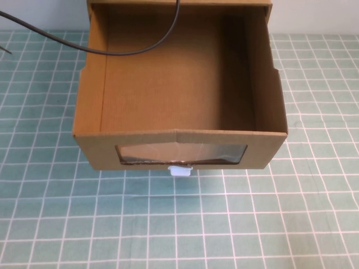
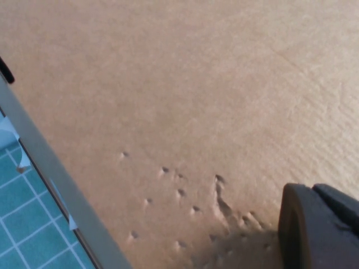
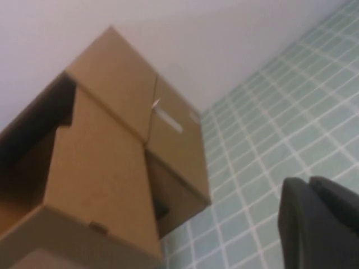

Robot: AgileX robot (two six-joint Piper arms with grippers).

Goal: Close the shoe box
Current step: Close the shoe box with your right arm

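Note:
The shoe box [image 1: 179, 84] is a brown cardboard drawer box. Its drawer is pulled out toward me and is empty. The clear window [image 1: 180, 154] is in the drawer front, with the small white pull tab [image 1: 180, 171] below it. Neither gripper shows in the high view. In the left wrist view, my left gripper [image 2: 314, 193] is shut and empty, close against a dented cardboard surface [image 2: 185, 101]. In the right wrist view, my right gripper [image 3: 310, 182] is shut and empty above the mat, off to the side of the box [image 3: 106, 151].
A teal grid mat [image 1: 179, 224] covers the table around the box. A black cable [image 1: 112, 50] hangs across the open drawer's back. A grey strip [image 2: 50, 174] borders the cardboard in the left wrist view. A pale wall [image 3: 224, 45] stands behind the box.

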